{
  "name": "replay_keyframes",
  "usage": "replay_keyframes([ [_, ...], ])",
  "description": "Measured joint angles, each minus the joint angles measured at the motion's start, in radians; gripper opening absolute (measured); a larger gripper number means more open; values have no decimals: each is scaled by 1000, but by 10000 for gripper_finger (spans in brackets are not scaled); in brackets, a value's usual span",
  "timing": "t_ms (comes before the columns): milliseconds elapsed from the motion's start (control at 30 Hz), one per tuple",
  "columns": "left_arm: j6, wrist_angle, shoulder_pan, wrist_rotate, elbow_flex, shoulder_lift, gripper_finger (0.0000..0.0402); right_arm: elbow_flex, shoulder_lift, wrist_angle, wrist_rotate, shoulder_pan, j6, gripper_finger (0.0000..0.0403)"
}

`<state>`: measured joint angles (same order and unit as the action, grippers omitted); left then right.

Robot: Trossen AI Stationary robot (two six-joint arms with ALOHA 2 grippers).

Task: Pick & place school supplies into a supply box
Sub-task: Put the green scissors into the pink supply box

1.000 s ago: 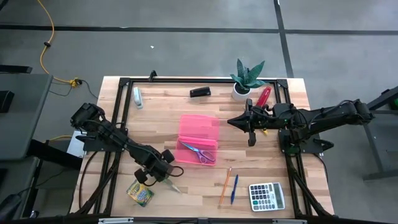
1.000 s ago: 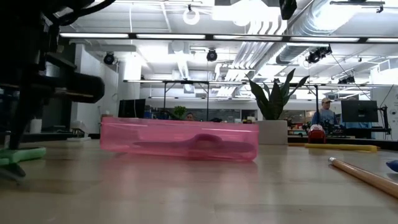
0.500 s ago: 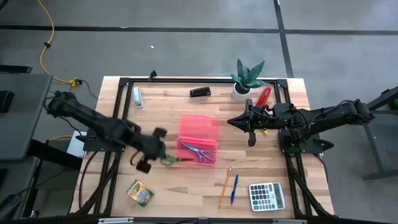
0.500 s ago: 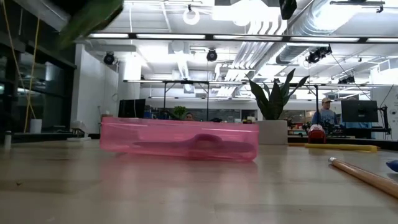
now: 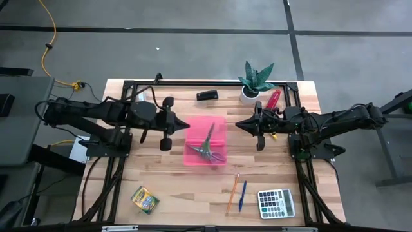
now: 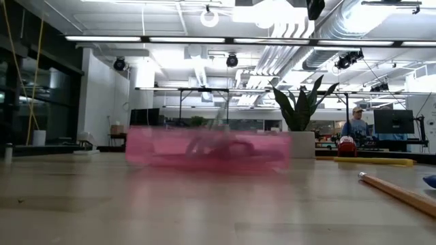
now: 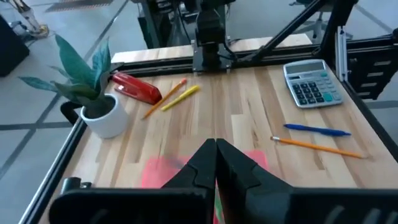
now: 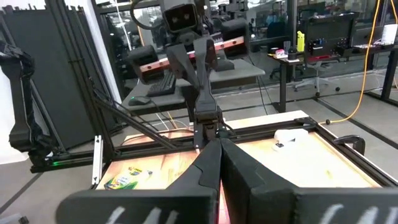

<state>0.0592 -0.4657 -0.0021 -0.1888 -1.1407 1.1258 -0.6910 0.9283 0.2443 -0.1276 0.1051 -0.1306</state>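
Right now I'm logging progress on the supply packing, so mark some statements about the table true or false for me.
1. Green-handled scissors lie in the pink supply box. True.
2. The orange pencil is already in the box. False: it lies on the table beside the blue pen.
3. The left gripper holds the scissors. False: its fingers are closed on nothing, beside the box.
4. The calculator sits near the table's front right corner. True.
5. The right gripper is over the crayon box. False: it waits right of the supply box.
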Motion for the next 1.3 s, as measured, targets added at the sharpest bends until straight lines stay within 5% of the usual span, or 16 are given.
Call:
replay_keyframes([
  [400,-55,58,1,9,28,-3,1,0,1,1,-2,0,-3,0],
  [700,-238,530,-24,-35,338,-48,0,-2,56,2,-69,-1,-145,0],
  [833,-308,661,-37,-99,416,-48,0,-41,174,-71,-95,-30,-243,0],
  [1067,-319,746,-37,-140,410,-52,0,-240,482,-376,76,-168,-230,0],
  [1300,-312,826,-38,-140,398,-54,0,-347,729,-433,258,-297,-223,0],
])
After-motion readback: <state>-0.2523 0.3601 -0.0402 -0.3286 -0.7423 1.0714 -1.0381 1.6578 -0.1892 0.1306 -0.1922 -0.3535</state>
